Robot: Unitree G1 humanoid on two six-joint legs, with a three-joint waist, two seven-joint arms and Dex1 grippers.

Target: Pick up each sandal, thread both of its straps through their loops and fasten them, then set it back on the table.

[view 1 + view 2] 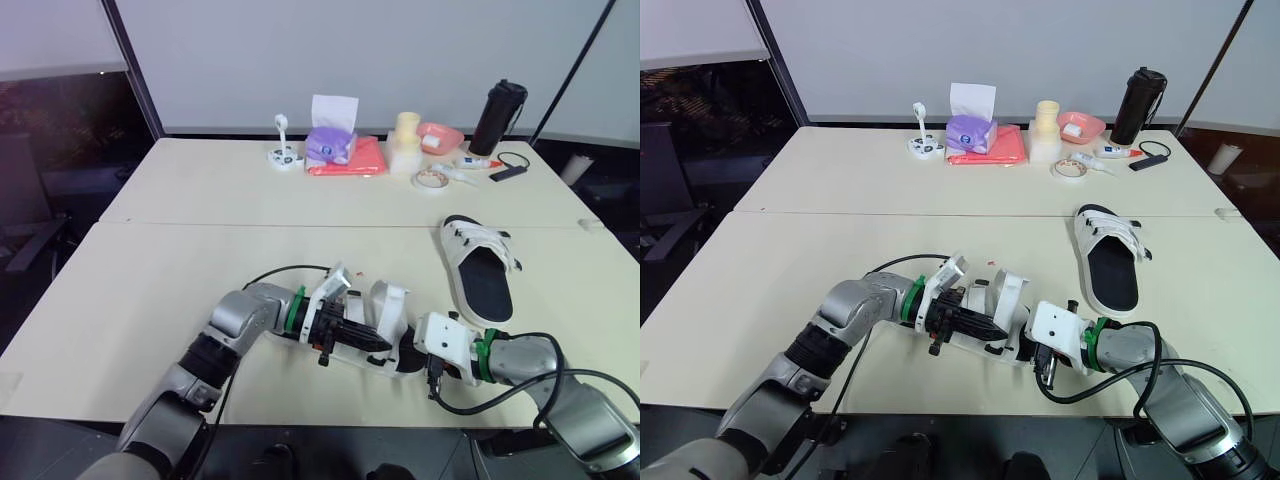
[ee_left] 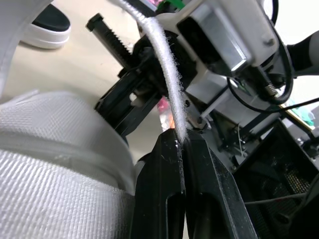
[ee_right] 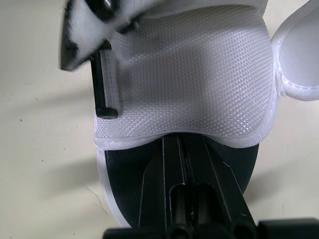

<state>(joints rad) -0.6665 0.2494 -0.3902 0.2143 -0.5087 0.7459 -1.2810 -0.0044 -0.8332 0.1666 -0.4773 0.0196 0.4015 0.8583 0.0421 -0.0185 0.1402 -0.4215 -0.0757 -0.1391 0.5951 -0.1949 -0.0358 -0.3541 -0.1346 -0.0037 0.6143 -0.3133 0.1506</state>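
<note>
A white sandal with a black footbed [image 1: 388, 330] lies near the table's front edge between my two grippers. My left gripper [image 1: 382, 344] reaches in from the left and is shut on one of its thin white straps [image 2: 169, 94], which runs up from the fingertips [image 2: 169, 149]. My right gripper [image 1: 404, 358] comes from the right and is shut on nothing, its tips under the lower edge of the sandal's wide white mesh band [image 3: 189, 74], over the black sole [image 3: 124, 169]. A second sandal [image 1: 477, 268] lies flat at the right, its straps across the front.
Along the far edge stand a purple tissue box [image 1: 331, 143] on a red cloth [image 1: 352, 160], cream cups [image 1: 405, 146], a pink bowl [image 1: 440, 135], a tape roll [image 1: 431, 179] and a black bottle [image 1: 497, 117]. A black cable [image 1: 280, 271] loops by my left arm.
</note>
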